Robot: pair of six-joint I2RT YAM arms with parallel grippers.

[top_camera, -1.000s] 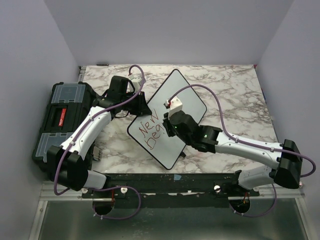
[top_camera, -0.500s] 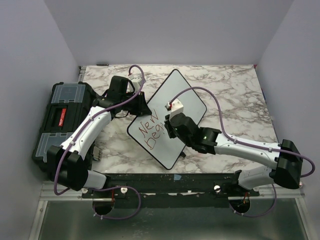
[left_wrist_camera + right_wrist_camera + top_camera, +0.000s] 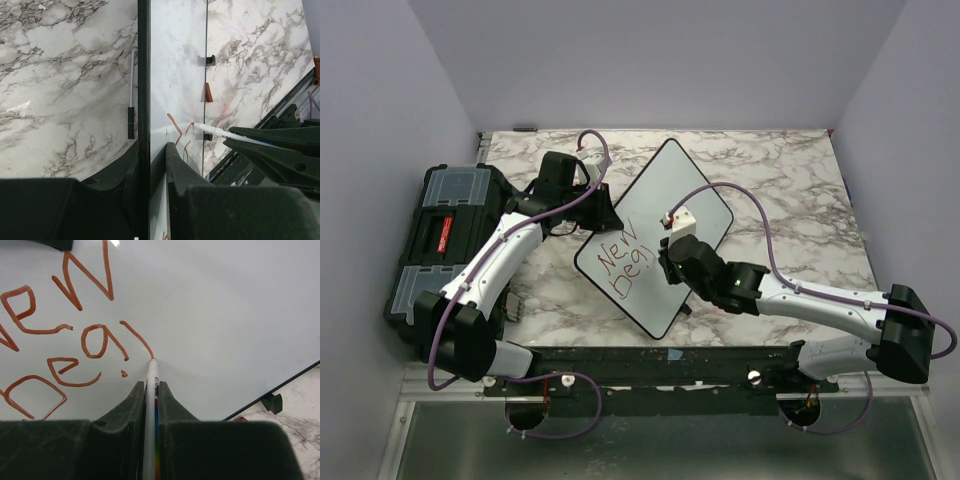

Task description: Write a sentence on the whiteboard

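Right wrist view: the right gripper (image 3: 150, 386) is clamped on a white marker (image 3: 151, 407), its tip touching the whiteboard (image 3: 215, 315) at the end of a red stroke in the sentence (image 3: 118, 346), which so far reads "New" over "Dea" plus a further stroke. The left gripper (image 3: 151, 150) pinches the board's black frame. The board sits askew on the marble table (image 3: 790, 180) between the arms.

- How is the left arm (image 3: 505, 250) posed?
- It is extended from lower left up toward centre. The left gripper (image 3: 151, 150) is pinched onto the whiteboard (image 3: 177, 60) frame.
- And the right arm (image 3: 820, 305)?
- It is stretched leftward from lower right, wrist angled down. The right gripper (image 3: 151, 387) is clamped on a marker (image 3: 152, 371).
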